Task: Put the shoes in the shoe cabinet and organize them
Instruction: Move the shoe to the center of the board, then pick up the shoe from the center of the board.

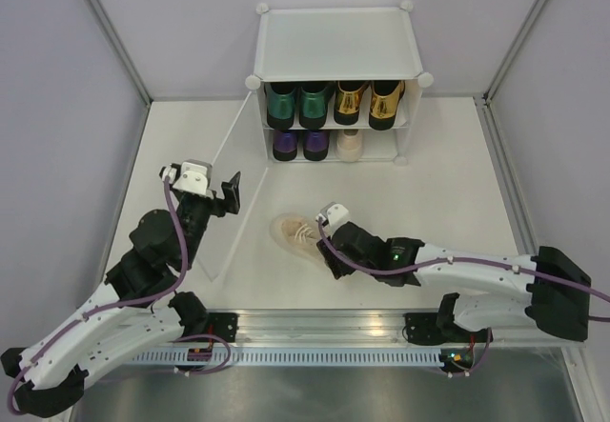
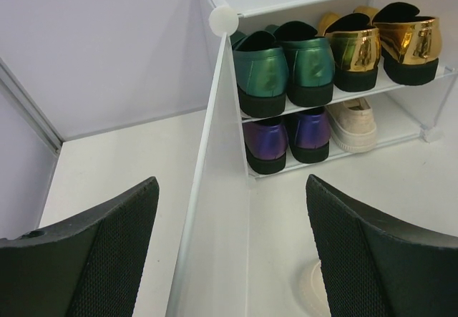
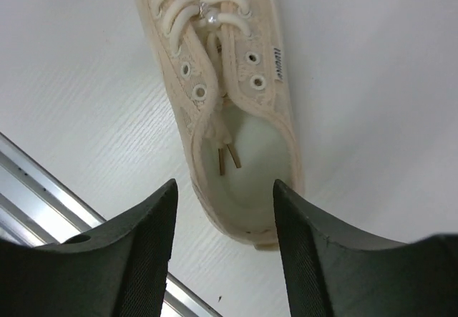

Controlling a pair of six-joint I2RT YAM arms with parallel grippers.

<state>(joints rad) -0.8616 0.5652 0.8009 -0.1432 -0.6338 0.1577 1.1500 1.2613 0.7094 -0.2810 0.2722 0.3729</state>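
Note:
The shoe cabinet [image 1: 338,41] stands at the back with its frosted door [image 1: 238,155] swung out to the left. Green loafers [image 1: 297,105] and gold loafers [image 1: 369,103] fill the upper shelf. Purple shoes [image 1: 299,145] and one beige sneaker [image 1: 351,145] stand on the lower shelf. The other beige sneaker [image 1: 294,232] lies on the table. My right gripper [image 1: 320,249] is open, its fingers [image 3: 147,245] on either side of that sneaker's [image 3: 236,102] heel, with a gap to the left one. My left gripper [image 1: 221,198] is open wide, astride the door's edge [image 2: 215,210].
Pale purple walls with metal corner posts [image 1: 110,31] enclose the table. A metal rail [image 1: 315,327] runs along the near edge between the arm bases. The lower shelf has a bare spot [image 1: 381,146] right of the beige sneaker.

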